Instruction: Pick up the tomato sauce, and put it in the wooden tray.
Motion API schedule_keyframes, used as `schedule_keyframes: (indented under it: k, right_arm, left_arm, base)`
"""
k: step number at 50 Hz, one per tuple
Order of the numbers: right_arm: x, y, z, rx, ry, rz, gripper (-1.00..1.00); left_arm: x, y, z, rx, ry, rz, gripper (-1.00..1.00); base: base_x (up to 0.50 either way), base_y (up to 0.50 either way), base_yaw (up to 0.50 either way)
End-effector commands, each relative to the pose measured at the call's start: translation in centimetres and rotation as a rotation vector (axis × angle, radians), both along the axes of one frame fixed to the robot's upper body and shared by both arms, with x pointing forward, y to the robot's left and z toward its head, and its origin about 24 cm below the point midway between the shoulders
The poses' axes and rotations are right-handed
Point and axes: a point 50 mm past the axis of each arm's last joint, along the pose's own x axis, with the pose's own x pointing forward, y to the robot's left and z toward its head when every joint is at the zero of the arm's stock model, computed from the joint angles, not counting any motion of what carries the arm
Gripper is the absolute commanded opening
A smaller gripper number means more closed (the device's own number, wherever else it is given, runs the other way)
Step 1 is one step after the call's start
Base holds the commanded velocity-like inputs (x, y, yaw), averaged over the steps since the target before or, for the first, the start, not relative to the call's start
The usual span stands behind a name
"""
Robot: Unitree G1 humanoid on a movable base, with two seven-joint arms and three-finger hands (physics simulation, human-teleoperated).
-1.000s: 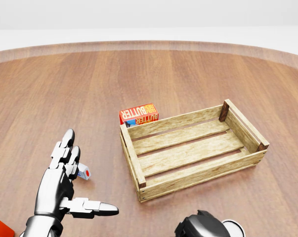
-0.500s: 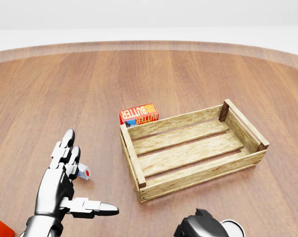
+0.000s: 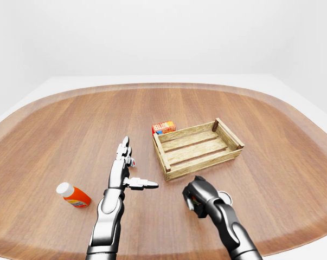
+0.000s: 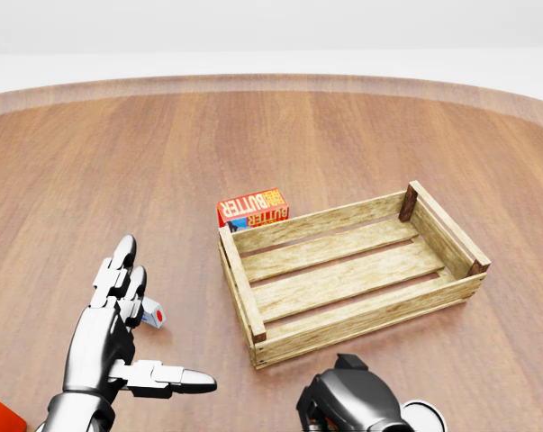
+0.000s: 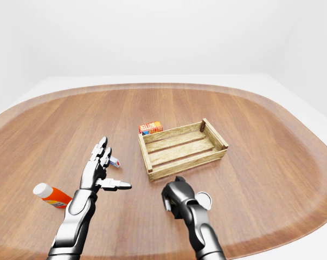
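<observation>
In the left-eye view the left hand (image 3: pixel 125 172) hovers with fingers spread; an orange bottle (image 3: pixel 73 195) lies on the table (image 3: pixel 55 135) to its left, well apart from the wooden tray (image 3: pixel 197 148). In the head view the right hand (image 4: pixel 350 403) looks curled, probably round the tomato sauce.

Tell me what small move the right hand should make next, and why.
Probably shift the right hand toward the wooden tray, keeping the fingers closed round the tomato sauce. In the left-eye view a white-topped can stands on the table just right of the hand, and the hand already grips the sauce. The wooden tray waits just above.
</observation>
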Motion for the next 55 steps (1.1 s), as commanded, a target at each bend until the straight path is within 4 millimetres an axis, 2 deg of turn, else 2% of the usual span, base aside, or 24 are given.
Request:
schedule_keyframes:
  k: [1,30,55]
  right_arm:
    - [0.9,0.6,2.6,0.03,-0.099,0.006,-1.0]
    - [3.3,-0.6,9.4,0.102,-0.297,-0.056,-1.0]
    - [4.2,-0.6,11.6,0.102,-0.353,-0.054,-1.0]
  left_arm:
    - [0.0,0.0,0.0,0.0,0.0,0.0,1.0]
    - [0.0,0.0,0.0,0.001,-0.001,-0.001,1.0]
    - [0.0,0.0,0.0,0.0,-0.003,-0.002,1.0]
  base:
    - [0.0,0.0,0.0]
    - [0.0,0.0,0.0]
    - [0.0,0.0,0.0]
